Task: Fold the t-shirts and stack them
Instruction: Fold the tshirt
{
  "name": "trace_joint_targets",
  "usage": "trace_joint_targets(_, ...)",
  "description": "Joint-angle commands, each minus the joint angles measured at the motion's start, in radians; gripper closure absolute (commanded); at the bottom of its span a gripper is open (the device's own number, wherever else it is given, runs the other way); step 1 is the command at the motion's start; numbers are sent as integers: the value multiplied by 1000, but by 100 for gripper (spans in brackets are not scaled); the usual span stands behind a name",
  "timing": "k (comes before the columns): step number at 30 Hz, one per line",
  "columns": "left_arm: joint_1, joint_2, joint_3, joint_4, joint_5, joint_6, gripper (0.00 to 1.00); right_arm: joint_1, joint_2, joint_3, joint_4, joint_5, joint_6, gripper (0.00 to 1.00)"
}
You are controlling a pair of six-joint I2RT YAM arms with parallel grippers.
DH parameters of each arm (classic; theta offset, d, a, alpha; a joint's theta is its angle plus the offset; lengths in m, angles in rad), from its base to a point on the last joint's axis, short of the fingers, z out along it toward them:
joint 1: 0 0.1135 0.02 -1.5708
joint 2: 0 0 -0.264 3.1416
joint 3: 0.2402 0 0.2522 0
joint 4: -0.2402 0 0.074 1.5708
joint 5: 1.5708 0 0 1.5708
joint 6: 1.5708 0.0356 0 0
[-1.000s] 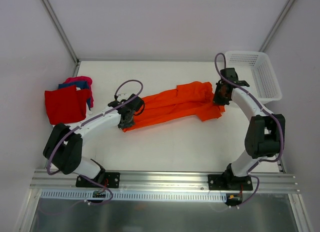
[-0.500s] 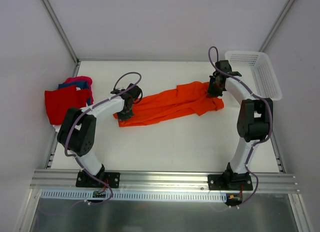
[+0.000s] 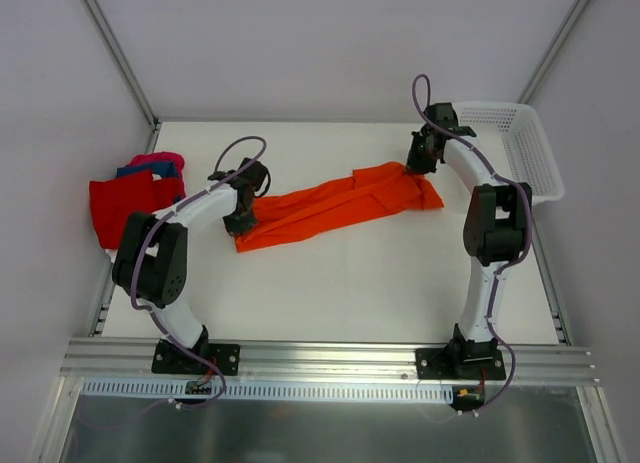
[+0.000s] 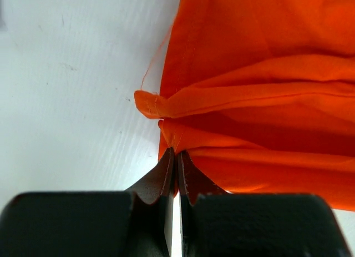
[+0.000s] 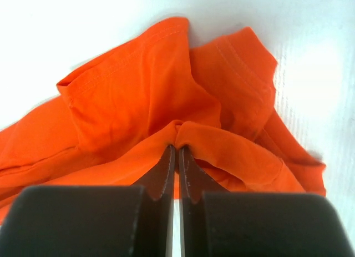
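Observation:
A bright orange t-shirt [image 3: 335, 204] lies stretched in a long bunched strip across the middle of the table. My left gripper [image 3: 241, 220] is shut on its left end, pinching a fold of hem [image 4: 173, 136]. My right gripper [image 3: 417, 163] is shut on its right end, pinching a fold near the sleeves [image 5: 183, 132]. A folded red t-shirt [image 3: 128, 207] lies at the left edge, on top of a blue one [image 3: 152, 169] and a magenta-pink one [image 3: 160, 160].
A white plastic mesh basket [image 3: 512, 146] stands at the back right, just right of my right arm. The left stack hangs at the table's left edge. Bare table [image 3: 340, 283] lies in front of the orange shirt.
Both grippers have moved toward the back of the table, dragging the orange shirt with them. The shirt is pulled straighter and narrower. The left stack has not moved.

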Motion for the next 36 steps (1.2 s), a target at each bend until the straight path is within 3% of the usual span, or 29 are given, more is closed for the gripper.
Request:
trace_joint_targets(1,43,27,50,-23,7,48,100,-1,46,57,4,-21,-7,99)
trace_joint_targets(3,53,45,81,-23,18,62,100,-1,66,73,7,-27,-4,99)
trace_joint_targets(4,58,65,92,-24,21,77,86,-3,75,81,9,-29,-4,99)
trace_joint_targets(5,61,73,102,-23,22,84,72,-3,89,84,9,-30,-4,87)
trace_joint_targets(7,61,84,127,-23,15,93,30,1,97,87,22,-30,-9,71)
trace_joint_targets(8,61,79,130,-20,9,88,1,4,88,78,41,-29,-16,62)
trace_joint_targets(12,60,27,171,-16,-53,97,1,8,23,25,128,-18,-39,50)
trace_joint_targets(18,37,-156,176,-4,-116,107,1,22,-226,-106,276,19,-69,49)
trace_joint_targets(19,34,-191,170,-4,-122,116,1,31,-257,-133,280,26,-67,43)
trace_joint_targets(24,0,-245,72,0,-116,117,1,73,-388,-210,219,36,-73,43)
trace_joint_targets(25,-6,-240,58,10,-104,119,4,79,-403,-222,199,45,-75,47)
trace_joint_targets(27,-12,-211,34,25,-88,122,13,97,-410,-268,200,89,-75,74)
trace_joint_targets(28,-14,-199,30,36,-78,127,52,102,-408,-279,204,101,-75,92)
trace_joint_targets(29,-14,-183,30,51,-64,127,87,106,-393,-290,201,140,-61,100)
trace_joint_targets(30,-14,-154,33,57,-56,125,100,108,-381,-290,193,137,-58,99)
trace_joint_targets(36,-14,-20,115,97,-27,163,100,113,-273,-276,170,155,-49,99)
